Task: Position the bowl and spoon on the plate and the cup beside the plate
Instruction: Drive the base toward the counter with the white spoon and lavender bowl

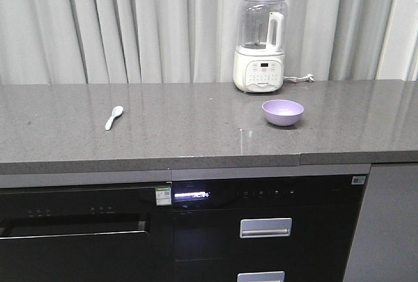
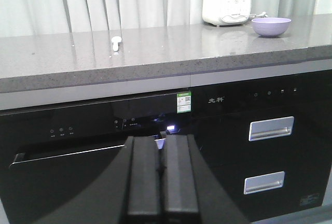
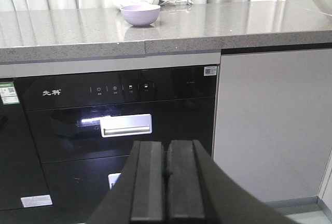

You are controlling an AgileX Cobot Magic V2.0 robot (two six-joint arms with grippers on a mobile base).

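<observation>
nothing begun: left gripper (image 2: 161, 182), right gripper (image 3: 167, 182) pressed together, empty; bowl (image 1: 283, 111), spoon (image 1: 113, 118) on counter (image 1: 196, 135); i see no plate, must find it.

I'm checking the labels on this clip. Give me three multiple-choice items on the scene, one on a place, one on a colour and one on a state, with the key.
1. Seen from the front, where does the spoon lie on the counter?
A. Left of the bowl, well apart from it.
B. Inside the bowl.
C. Against the bowl's right side.

2. What colour is the bowl?
A. Red.
B. Lavender.
C. Green.

3. How are the left gripper and the right gripper?
A. Both wide open.
B. The left one shut on the spoon.
C. Both shut, holding nothing.

Key:
1 A: bare counter lies between spoon and bowl.
2 B: the bowl's walls look pale purple in all three views.
3 C: each wrist view shows the jaws pressed together with nothing between them.
</observation>
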